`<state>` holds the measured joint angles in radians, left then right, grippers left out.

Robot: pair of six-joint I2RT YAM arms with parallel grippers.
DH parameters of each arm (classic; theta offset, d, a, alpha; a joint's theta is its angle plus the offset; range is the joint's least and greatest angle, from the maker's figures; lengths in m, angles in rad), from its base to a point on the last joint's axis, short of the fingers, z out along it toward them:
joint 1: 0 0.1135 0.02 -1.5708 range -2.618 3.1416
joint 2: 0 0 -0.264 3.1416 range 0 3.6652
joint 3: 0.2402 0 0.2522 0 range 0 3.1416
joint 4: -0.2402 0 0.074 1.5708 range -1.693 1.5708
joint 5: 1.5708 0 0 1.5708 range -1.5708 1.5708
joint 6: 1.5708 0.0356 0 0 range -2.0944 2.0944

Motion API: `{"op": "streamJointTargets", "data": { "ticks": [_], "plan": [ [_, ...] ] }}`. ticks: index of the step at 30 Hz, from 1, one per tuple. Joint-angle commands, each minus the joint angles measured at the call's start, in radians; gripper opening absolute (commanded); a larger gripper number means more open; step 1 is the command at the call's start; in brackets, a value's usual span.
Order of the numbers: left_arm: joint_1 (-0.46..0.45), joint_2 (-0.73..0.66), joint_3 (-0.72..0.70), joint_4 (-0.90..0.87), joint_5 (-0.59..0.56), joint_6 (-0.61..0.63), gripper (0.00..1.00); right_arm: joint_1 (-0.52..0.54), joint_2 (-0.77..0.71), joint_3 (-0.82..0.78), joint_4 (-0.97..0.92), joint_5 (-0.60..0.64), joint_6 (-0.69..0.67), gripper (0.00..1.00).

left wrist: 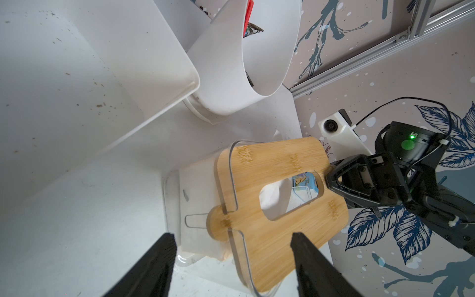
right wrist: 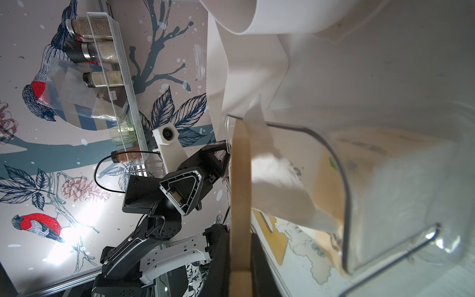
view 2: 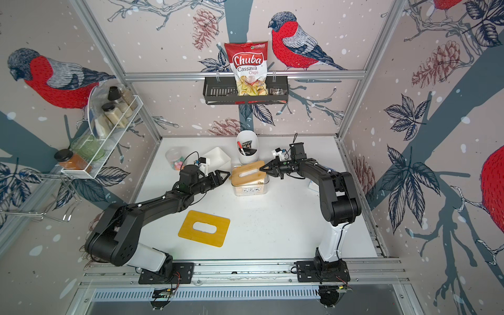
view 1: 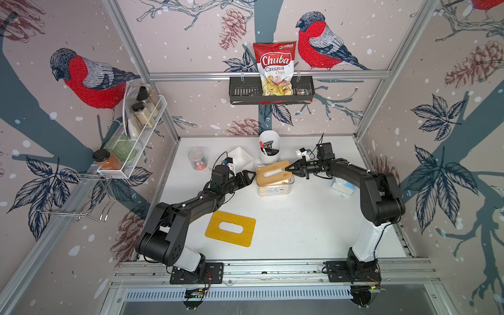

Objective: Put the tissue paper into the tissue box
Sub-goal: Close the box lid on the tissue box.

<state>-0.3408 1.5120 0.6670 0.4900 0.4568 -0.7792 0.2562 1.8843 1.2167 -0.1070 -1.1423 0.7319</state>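
- Claw state: right claw (view 1: pixel 289 169) together, clamped on the right edge of bamboo lid (view 1: pixel 266 177); the lid shows edge-on between its fingers in the right wrist view.
- left claw (view 1: pixel 251 176) apart, just beside the lid's left edge, gripping nothing; touching or not, can't tell.
- bamboo lid tilted and askew on top of clear tissue box (view 1: pixel 272 190), mid-surface.
- tissue paper (left wrist: pixel 270 198) white, inside tissue box, seen through the lid's slot.
- white cup (view 1: pixel 270 148) just far of the box; white tray (view 1: pixel 241 161) far-left of it; candy jar (view 1: pixel 197 159) further left.
- second slotted lid (view 1: pixel 230 228) flat on surface (view 1: pixel 300 218), near side, well apart from the box.
- tissue pack (view 1: pixel 343 187) right of the box, partly hidden by the right arm.
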Motion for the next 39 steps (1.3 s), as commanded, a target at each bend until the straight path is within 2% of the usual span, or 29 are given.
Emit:
{"op": "streamJointTargets", "data": {
  "ticks": [1, 4, 18, 27, 39],
  "plan": [
    [-0.006, 0.017, 0.018, 0.032, 0.026, 0.009, 0.74, 0.004, -0.003, -0.005, 0.0, 0.001, -0.023, 0.04],
    [-0.017, 0.04, 0.037, 0.026, 0.032, 0.012, 0.74, 0.007, -0.004, -0.009, 0.011, 0.006, -0.022, 0.08],
    [-0.056, 0.135, 0.106, -0.012, 0.033, 0.016, 0.74, 0.012, 0.007, -0.006, 0.024, 0.019, -0.026, 0.13],
    [-0.065, 0.146, 0.097, 0.053, 0.097, -0.04, 0.74, 0.015, 0.003, 0.026, -0.079, 0.112, -0.099, 0.32],
    [-0.065, 0.14, 0.082, 0.053, 0.091, -0.043, 0.74, 0.003, -0.027, 0.045, -0.172, 0.187, -0.174, 0.42]
  ]
}}
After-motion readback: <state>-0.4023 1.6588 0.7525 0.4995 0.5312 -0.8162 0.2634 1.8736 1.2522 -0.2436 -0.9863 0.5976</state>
